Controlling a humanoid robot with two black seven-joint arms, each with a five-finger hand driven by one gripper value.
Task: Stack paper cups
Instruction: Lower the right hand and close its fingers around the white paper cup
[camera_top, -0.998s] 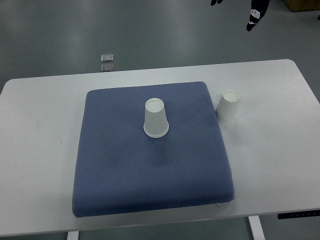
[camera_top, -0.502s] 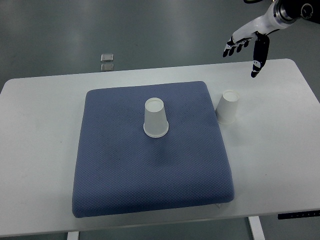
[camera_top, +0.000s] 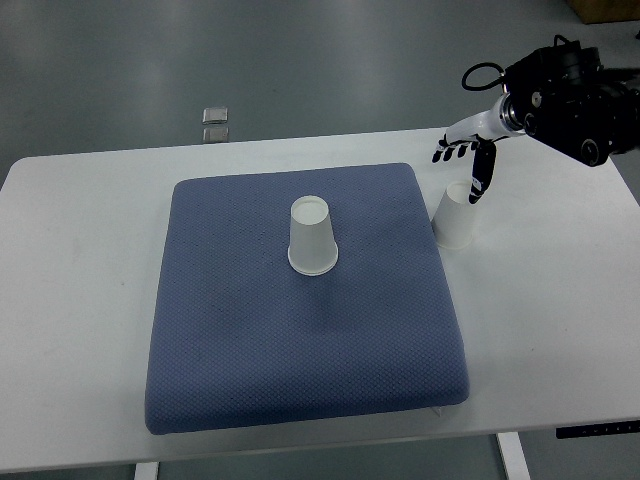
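1. Paper cups — there are two, both upside down with the wide mouth on the surface. One cup (camera_top: 312, 236) stands near the middle of the blue cushion (camera_top: 250, 340); the second cup (camera_top: 457, 214) stands on the white table (camera_top: 560, 290), just beside the cushion's right edge.
2. Standing inverted and well apart, neither cup is nested yet, so the stacking looks not yet begun.
3. The right hand (camera_top: 468, 160) comes in from the picture's right edge and hovers above the second cup, fingers spread and grasping nothing. Its thumb hangs down toward the cup's top; whether it touches is not clear.
4. That placement suggests the hand is lining up to grip this cup from above — the nearer one to its side — and, as a guess, carry it over onto the cup on the cushion.
5. The left arm is out of view.
6. Two small metal squares (camera_top: 215, 124) lie on the floor beyond the table, apart from the work.
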